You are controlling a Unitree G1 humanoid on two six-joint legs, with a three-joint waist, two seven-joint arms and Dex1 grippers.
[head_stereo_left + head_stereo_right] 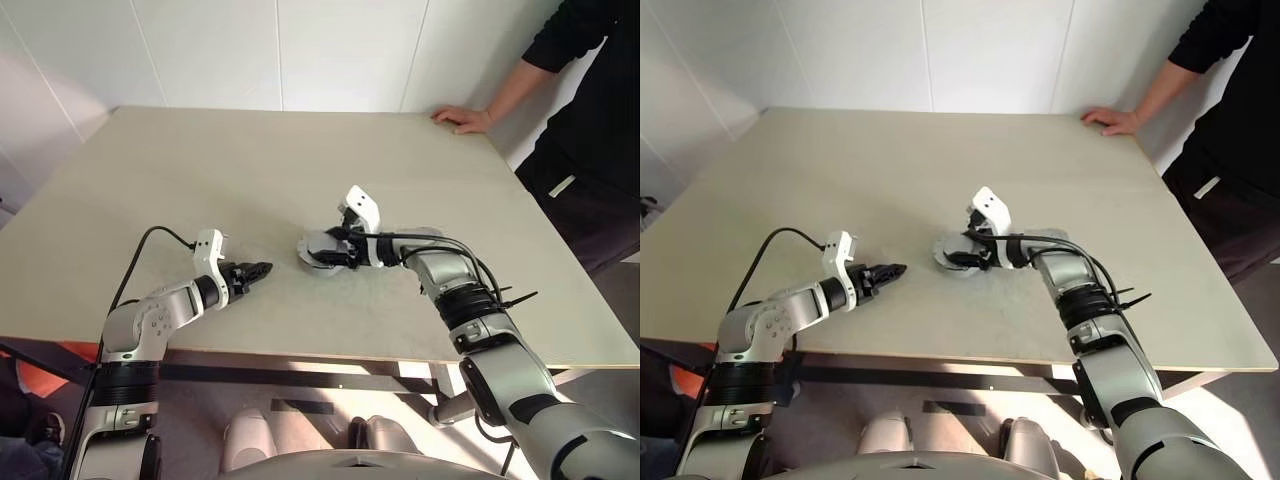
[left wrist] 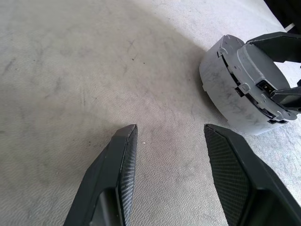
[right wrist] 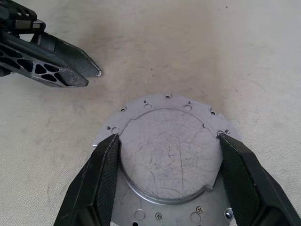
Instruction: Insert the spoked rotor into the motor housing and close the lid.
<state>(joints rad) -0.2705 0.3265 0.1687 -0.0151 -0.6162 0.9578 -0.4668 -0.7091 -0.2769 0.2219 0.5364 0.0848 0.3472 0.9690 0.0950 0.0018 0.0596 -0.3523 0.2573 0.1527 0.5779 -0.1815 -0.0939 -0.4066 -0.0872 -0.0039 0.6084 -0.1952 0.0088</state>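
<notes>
A round grey motor unit rests tilted on the table's middle. Its pale drum, which I take for the motor housing [image 2: 220,92], faces my left gripper. The lid [image 3: 169,157] shows its plain silver-grey face, a holed plate with a raised round centre. My right gripper [image 3: 168,137] is shut on that raised centre, one finger on each side. My left gripper [image 1: 262,269] hovers just left of the unit, open and empty, its fingers [image 2: 123,155] pointing at it. The spoked rotor is hidden.
A person in black stands at the table's far right, one hand [image 1: 463,120] resting on the far corner. The beige table [image 1: 250,170] stretches wide behind and to the left. Its near edge runs just under my arms.
</notes>
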